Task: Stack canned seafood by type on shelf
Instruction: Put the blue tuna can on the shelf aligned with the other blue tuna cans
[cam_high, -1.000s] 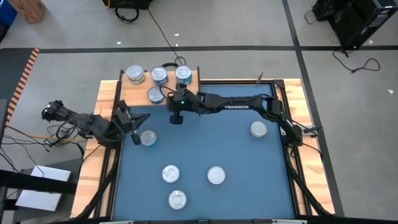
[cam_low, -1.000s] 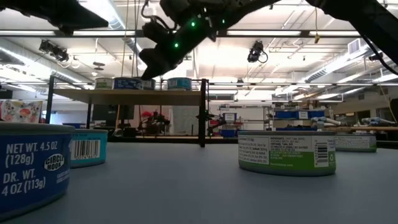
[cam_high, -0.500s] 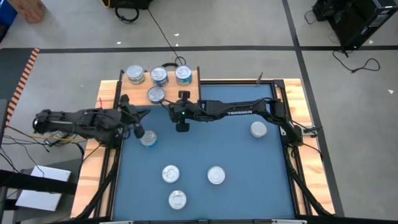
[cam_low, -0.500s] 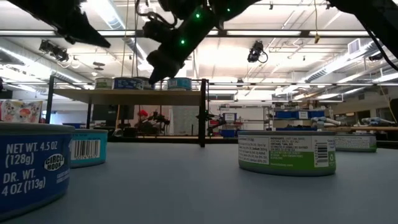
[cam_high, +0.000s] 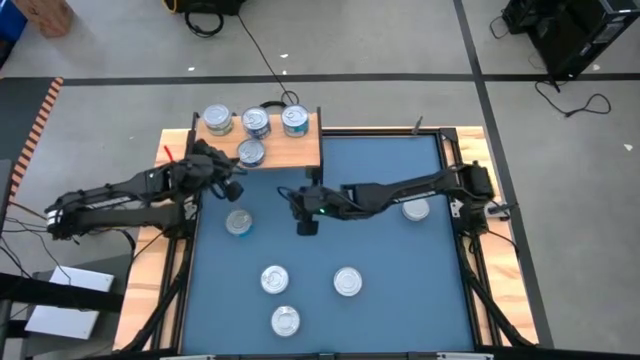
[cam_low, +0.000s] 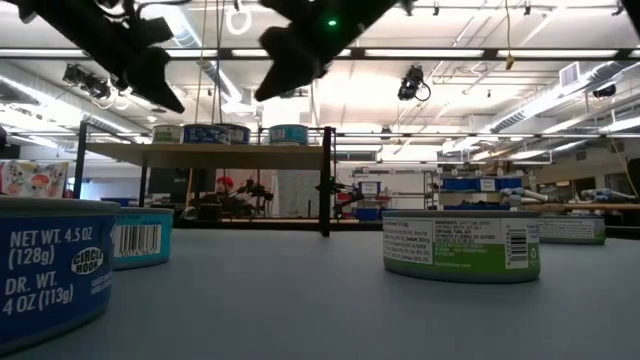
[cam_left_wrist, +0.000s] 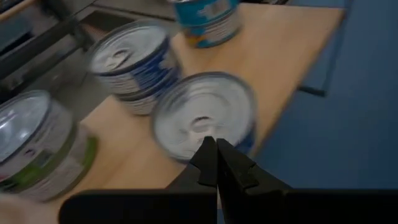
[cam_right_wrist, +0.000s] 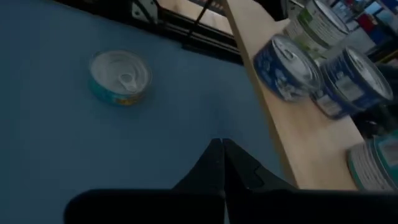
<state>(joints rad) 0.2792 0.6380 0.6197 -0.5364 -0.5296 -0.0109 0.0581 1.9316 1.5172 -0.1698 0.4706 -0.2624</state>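
Left tool (cam_high: 232, 170): closed, holding nothing; in the high view it sits at upper left of centre, over the near edge of the shelf, just beside the front can.
Left tool, wrist view (cam_left_wrist: 216, 163): fingers pressed together, tips pointing at the front can's silvery lid just beyond them.
Right tool (cam_high: 305, 226): closed and empty; in the high view it hangs near the frame's centre, over bare worktop, right of the teal can and well apart from the shelf.
Right tool, wrist view (cam_right_wrist: 222, 160): fingers shut over blue surface, the teal can ahead and the shelf edge off to one side.
Shelf (cam_high: 305, 150): light wood board at the upper left corner of the worktop.
Cans on shelf: three in a row along the far edge, green-label can (cam_high: 216, 120), blue can (cam_high: 256, 122), teal-label can (cam_high: 294, 119); a fourth, the front can (cam_high: 250, 152), stands alone before the blue one.
Teal can (cam_high: 238, 222): on the worktop, below the left tool in the frame, left of the right tool.
Other cans on worktop: one at right (cam_high: 416, 209) partly behind the right arm; three in the lower middle (cam_high: 274, 279), (cam_high: 347, 282), (cam_high: 285, 321).
Worktop (cam_high: 400, 300): blue, with a wooden border.
Low view: both arms come in dark at the top; shelf cans (cam_low: 210, 133) visible far back.
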